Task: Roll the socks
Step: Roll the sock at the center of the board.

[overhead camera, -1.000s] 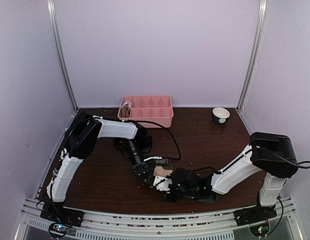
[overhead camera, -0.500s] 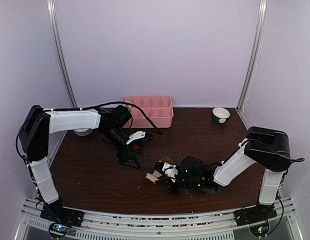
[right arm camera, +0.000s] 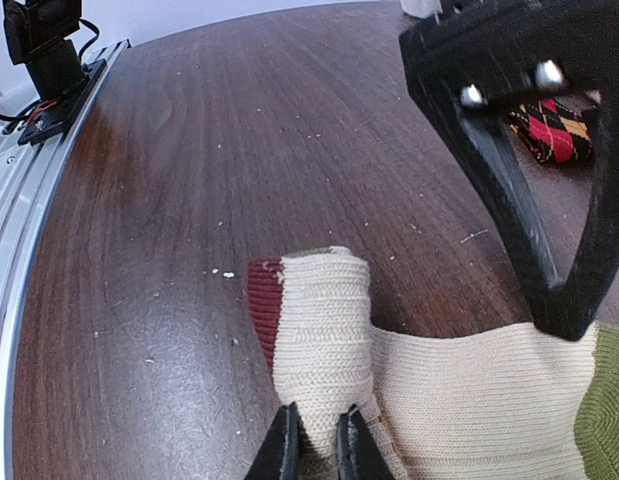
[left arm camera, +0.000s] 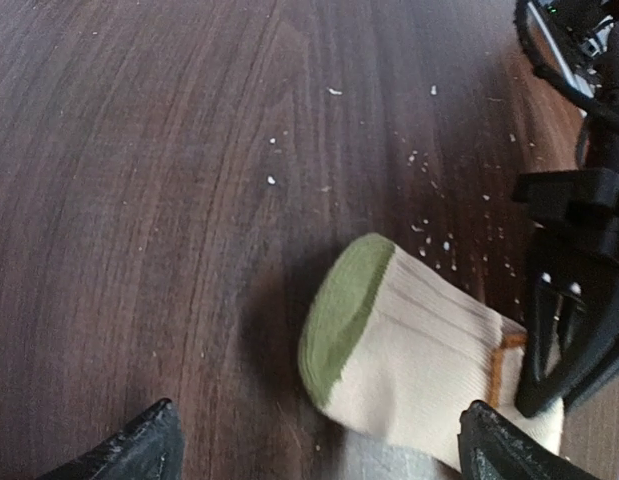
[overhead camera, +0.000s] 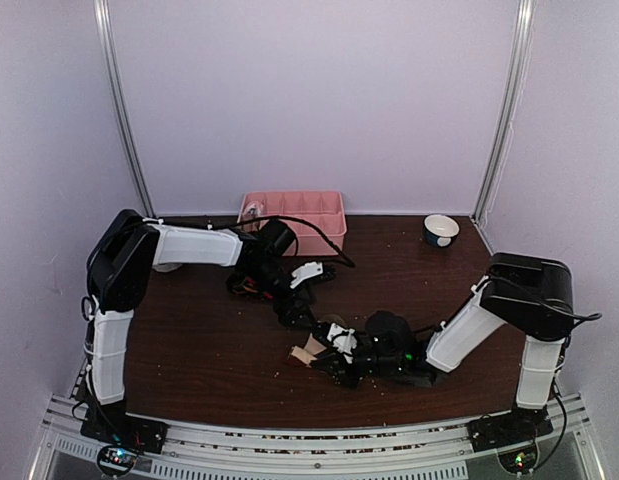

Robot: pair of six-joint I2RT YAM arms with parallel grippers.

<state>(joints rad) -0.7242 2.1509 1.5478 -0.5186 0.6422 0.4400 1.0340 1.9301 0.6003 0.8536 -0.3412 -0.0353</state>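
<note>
A cream sock with an olive toe (left arm camera: 419, 350) lies on the dark table, near the front middle in the top view (overhead camera: 312, 350). Its far end is rolled up, with a dark red patch beside the roll (right arm camera: 324, 320). My right gripper (right arm camera: 317, 447) is shut on that rolled end, low on the table (overhead camera: 334, 357). My left gripper (left arm camera: 319, 450) is open and empty, hovering just above the olive toe end (overhead camera: 296, 312). One of its fingers (right arm camera: 509, 170) looms over the sock in the right wrist view. A black sock with red and orange patches (right arm camera: 554, 130) lies farther back.
A pink compartment tray (overhead camera: 319, 240) stands at the back centre, with something small in its left end (overhead camera: 253, 214). A small bowl (overhead camera: 441, 230) sits at the back right. White crumbs dot the table. Rails run along the near edge (right arm camera: 49, 110).
My left arm has swung from the left side toward the middle, and its open gripper has come down over the sock's toe end. My right gripper has kept its hold on the roll.
</note>
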